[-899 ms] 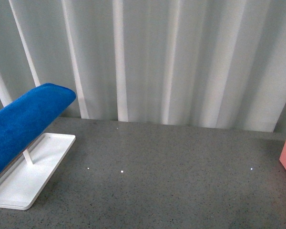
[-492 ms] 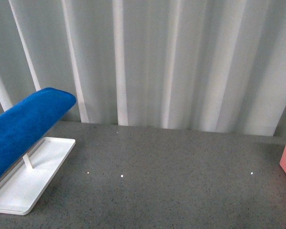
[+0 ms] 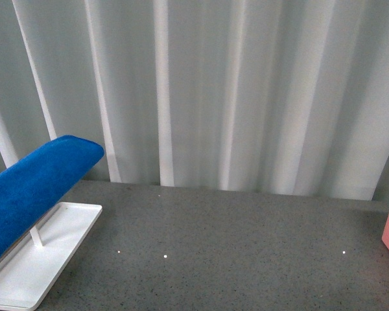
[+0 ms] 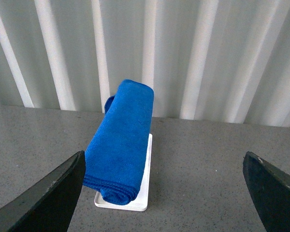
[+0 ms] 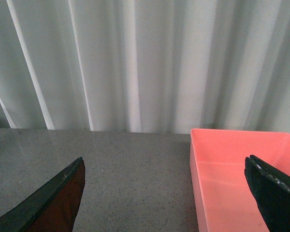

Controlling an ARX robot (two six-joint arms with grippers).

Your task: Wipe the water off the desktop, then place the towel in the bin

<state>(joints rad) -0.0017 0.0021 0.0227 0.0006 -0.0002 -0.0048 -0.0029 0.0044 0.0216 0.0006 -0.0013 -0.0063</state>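
The left gripper (image 4: 163,155) is wide open and holds nothing. The towel (image 4: 121,135) is straight ahead of it, well apart. The towel hangs folded over a rack on a white tray (image 4: 147,169), so it sits up off the desktop (image 3: 233,246). The right gripper (image 5: 164,162) is wide open and empty too. The bin (image 5: 241,131) is ahead of it, off to the robot's right, and looks empty.

What could go wrong? I think the tray is light. If the left gripper pulls the towel sideways, the tray may slide or tip. The towel is thick and folded, so a pinch may catch only the top layer. Then it could fall open and drag. A thin white rod (image 3: 36,236) stands under the towel, and a low grab could bump it.

There are tiny bright dots (image 3: 165,256) on the desktop, between the two grippers. They may be water, but I cannot tell. A pale curtain (image 3: 246,97) hangs far ahead of both grippers. Nothing stands between the left gripper and the towel.
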